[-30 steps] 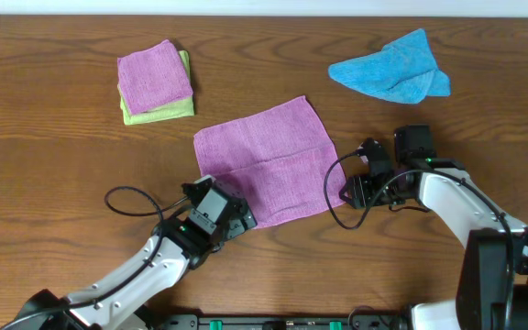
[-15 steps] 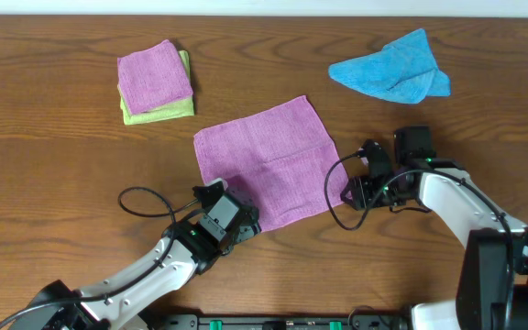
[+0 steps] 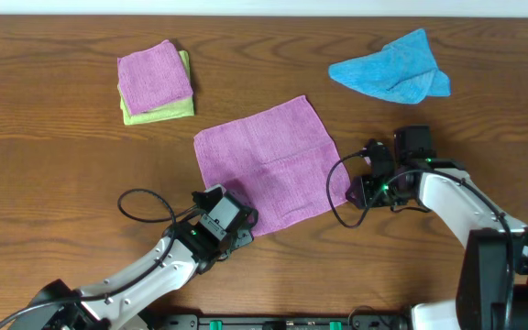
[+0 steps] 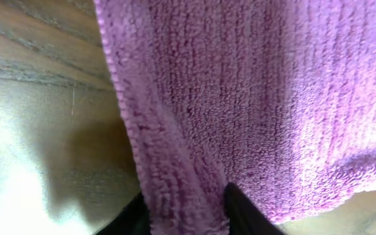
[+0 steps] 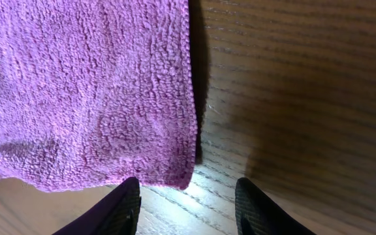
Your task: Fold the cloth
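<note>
The purple cloth [image 3: 269,160] lies spread flat in the middle of the wooden table. My left gripper [image 3: 244,223] is at its near-left corner. In the left wrist view the cloth's edge [image 4: 175,170] is bunched into a ridge, and the left gripper [image 4: 188,220] is closing on it, with the black fingers [image 4: 248,212] on both sides. My right gripper [image 3: 354,190] sits at the near-right corner. In the right wrist view the right gripper [image 5: 187,212] is open, and the cloth's corner [image 5: 178,176] lies just ahead of its fingertips [image 5: 113,210], untouched.
A folded purple cloth [image 3: 154,75] rests on a green one [image 3: 168,112] at the back left. A crumpled blue cloth [image 3: 392,73] lies at the back right. A black cable [image 3: 140,202] loops on the table beside the left arm.
The left gripper slid right to the cloth's near-left corner and is closing on its edge. The right gripper's jaws narrowed slightly and stayed by the near-right corner.
</note>
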`<move>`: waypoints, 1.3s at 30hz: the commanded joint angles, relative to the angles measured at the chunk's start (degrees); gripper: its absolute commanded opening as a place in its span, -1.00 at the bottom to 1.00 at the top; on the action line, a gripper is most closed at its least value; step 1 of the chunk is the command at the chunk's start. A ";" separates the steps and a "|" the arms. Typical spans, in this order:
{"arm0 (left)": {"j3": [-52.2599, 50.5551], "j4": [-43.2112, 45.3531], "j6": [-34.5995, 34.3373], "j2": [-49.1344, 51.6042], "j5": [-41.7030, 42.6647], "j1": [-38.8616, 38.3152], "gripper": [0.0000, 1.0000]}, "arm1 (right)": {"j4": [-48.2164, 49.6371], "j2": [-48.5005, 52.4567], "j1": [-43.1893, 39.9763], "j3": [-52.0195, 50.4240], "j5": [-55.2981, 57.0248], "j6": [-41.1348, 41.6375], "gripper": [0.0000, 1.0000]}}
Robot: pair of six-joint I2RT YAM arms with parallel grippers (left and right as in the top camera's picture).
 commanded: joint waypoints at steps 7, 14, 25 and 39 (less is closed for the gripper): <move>-1.18 -0.81 -0.17 1.14 0.57 -0.17 -0.86 | 3.67 0.31 1.53 -4.96 -0.85 7.21 -0.11; -1.18 -0.48 -0.17 1.14 0.48 -0.17 -0.88 | 3.52 0.31 1.97 -5.20 -1.46 8.85 -0.18; -1.18 -0.35 -0.20 1.14 -0.11 -0.17 -0.87 | 2.78 0.31 5.66 -5.25 1.62 15.06 -0.31; -1.18 -0.37 -0.17 1.14 -0.09 -0.17 -0.81 | 4.24 0.31 6.78 -5.25 12.28 22.82 -0.83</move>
